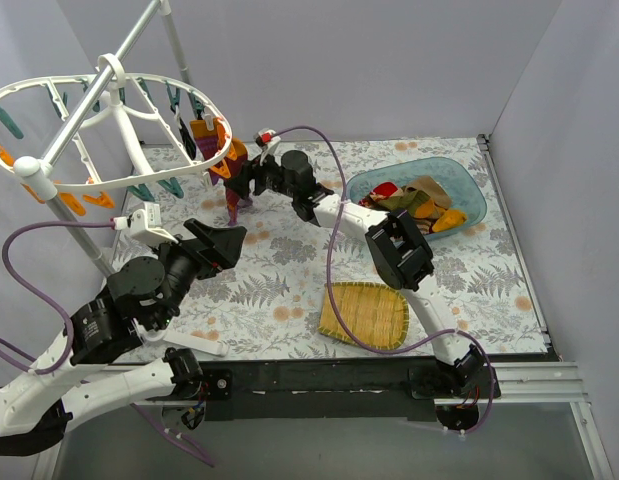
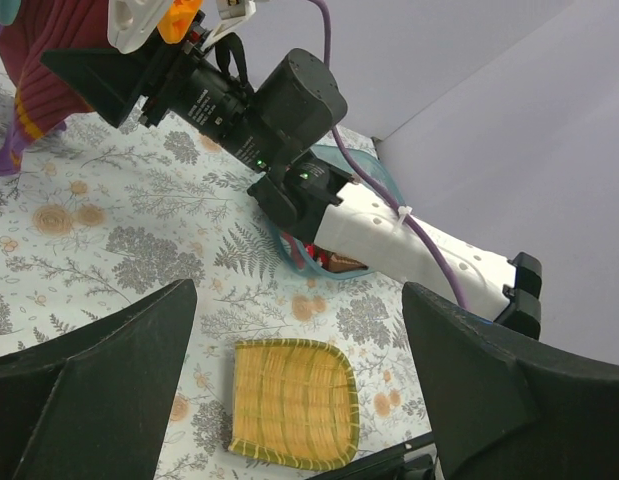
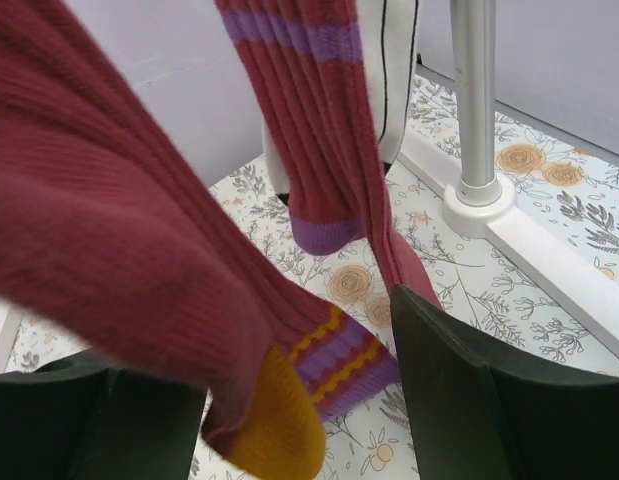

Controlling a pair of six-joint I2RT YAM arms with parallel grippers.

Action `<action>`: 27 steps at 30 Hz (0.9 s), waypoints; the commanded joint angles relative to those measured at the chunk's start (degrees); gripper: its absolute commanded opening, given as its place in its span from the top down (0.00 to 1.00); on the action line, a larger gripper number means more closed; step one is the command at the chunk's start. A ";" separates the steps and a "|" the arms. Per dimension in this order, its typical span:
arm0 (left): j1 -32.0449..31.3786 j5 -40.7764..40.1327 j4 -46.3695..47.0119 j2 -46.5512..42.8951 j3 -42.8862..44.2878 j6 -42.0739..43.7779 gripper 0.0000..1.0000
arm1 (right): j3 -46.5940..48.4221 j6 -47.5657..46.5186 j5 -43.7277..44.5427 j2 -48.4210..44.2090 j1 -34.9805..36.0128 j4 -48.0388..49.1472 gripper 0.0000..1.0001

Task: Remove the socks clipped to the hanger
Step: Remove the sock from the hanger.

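The move ahead turns on one relation: the maroon ribbed sock with an orange toe and purple stripes [image 3: 139, 250] hangs inside the gap of the right gripper [image 3: 279, 350]. The fingers are spread wide on either side of it and are not pinched on the fabric. Whether the cloth brushes the left-hand pad cannot be told.

The sock's long axis runs close to vertical, with the cuff up at an orange plastic clip [image 2: 179, 15] and the toe hanging low. That clip sits at the three o'clock edge of the large white oval plastic drying hanger [image 1: 159, 80]. A closing of the jaws followed by a downward pull along that axis is judged to be what the next step calls for.

In the top view the right arm is stretched toward ten o'clock and is clearly the nearer one. The left gripper [image 2: 297, 300] is held higher, with the sock at roughly twelve o'clock from it. Its fingers are wide apart and nothing is between them.

A second maroon sock with a purple cuff [image 3: 319, 120] hangs just behind the first and could be caught in the same grip. The grey metal pole stand [image 3: 476, 100] rises at one o'clock in the right wrist view, apart from the fingers.

Well away at two o'clock on the fern-printed tablecloth [image 1: 289, 270], a translucent blue tub [image 1: 469, 190] already holds several socks. A woven yellow bamboo tray [image 1: 364, 312] lies nearer the arm bases.
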 commanded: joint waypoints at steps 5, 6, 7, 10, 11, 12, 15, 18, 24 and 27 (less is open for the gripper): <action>0.00 -0.52 -0.34 1.03 1.19 1.00 0.16 | 1.77 2.86 0.32 1.64 0.33 2.13 0.32; 0.00 -0.43 -0.07 1.03 0.84 1.09 0.16 | 1.23 2.94 0.32 1.46 0.33 2.66 0.39; 0.00 -0.34 0.45 1.03 0.58 1.27 0.16 | 0.97 3.12 0.32 1.03 0.25 3.10 0.45; 0.00 0.10 0.81 1.03 -0.56 1.53 0.16 | 1.40 2.51 -0.21 0.15 0.16 2.06 0.87; 0.00 0.10 0.72 0.94 -1.44 1.36 0.16 | 1.75 2.16 -1.17 -0.73 -0.02 0.40 0.98; 0.00 0.10 0.63 0.77 -1.79 1.27 0.16 | 1.49 1.98 -1.70 -1.52 -0.11 -0.23 0.99; 0.00 -0.42 0.02 -0.29 -4.16 0.48 0.16 | -4.71 0.23 -2.32 -8.01 -0.63 -1.03 0.99; 0.00 -0.69 -0.60 -1.34 -7.40 -0.49 0.16 | -12.44 -2.58 -2.49 -16.18 -0.99 -2.16 0.99; 0.00 -1.30 -1.74 -3.89 -13.30 -3.83 0.16 | -22.85 -6.37 -3.63 -30.17 -0.90 -5.85 0.99; 0.00 -1.65 -0.95 -5.47 -15.94 -4.79 0.15 | -24.52 -7.51 -5.56 -34.13 -0.90 -10.07 0.99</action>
